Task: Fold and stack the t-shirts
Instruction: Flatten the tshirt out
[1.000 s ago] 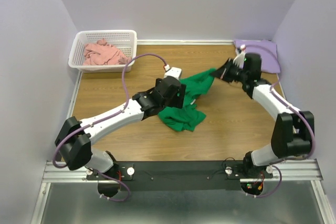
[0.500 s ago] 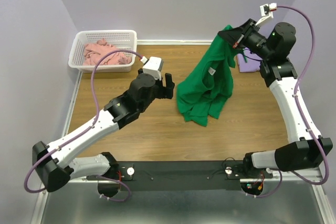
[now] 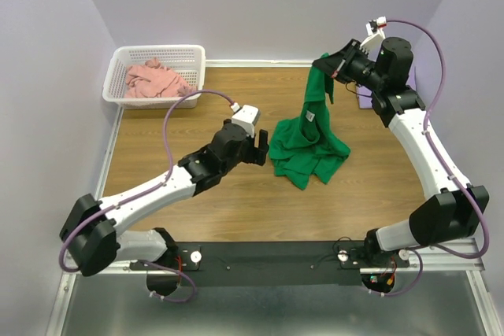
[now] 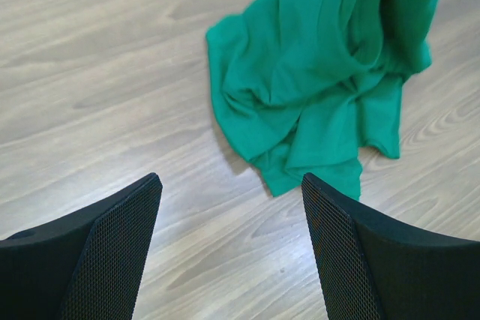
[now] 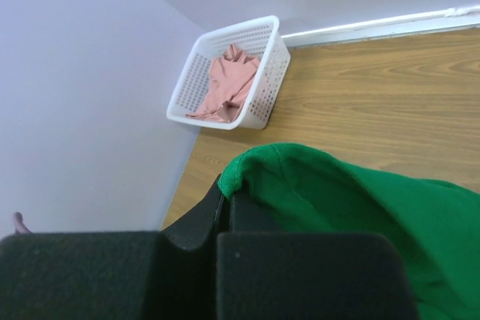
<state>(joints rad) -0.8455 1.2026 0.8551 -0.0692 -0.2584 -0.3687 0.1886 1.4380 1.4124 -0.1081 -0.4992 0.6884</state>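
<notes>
One green t-shirt [image 3: 309, 143] hangs from the right gripper [image 3: 331, 67], which is clamped on its upper edge; the hem pools on the table [image 3: 236, 210]. The left gripper [image 4: 229, 185] stands wide and empty, nearby. Step in hand: opening the shirt out. Next: the left gripper takes a second edge

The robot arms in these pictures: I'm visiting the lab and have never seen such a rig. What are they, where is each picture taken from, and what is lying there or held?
Two robot arms are bolted at the table's near edge. The wide picture comes from a fixed camera above and behind them. The two close-ups come from a camera on each wrist. The right fingers are shut on a green t-shirt, holding one end up while the rest lies crumpled on the wooden table. The left fingers are open, hovering beside the shirt and holding nothing. A pink t-shirt lies in a white basket in the far left corner.
</notes>
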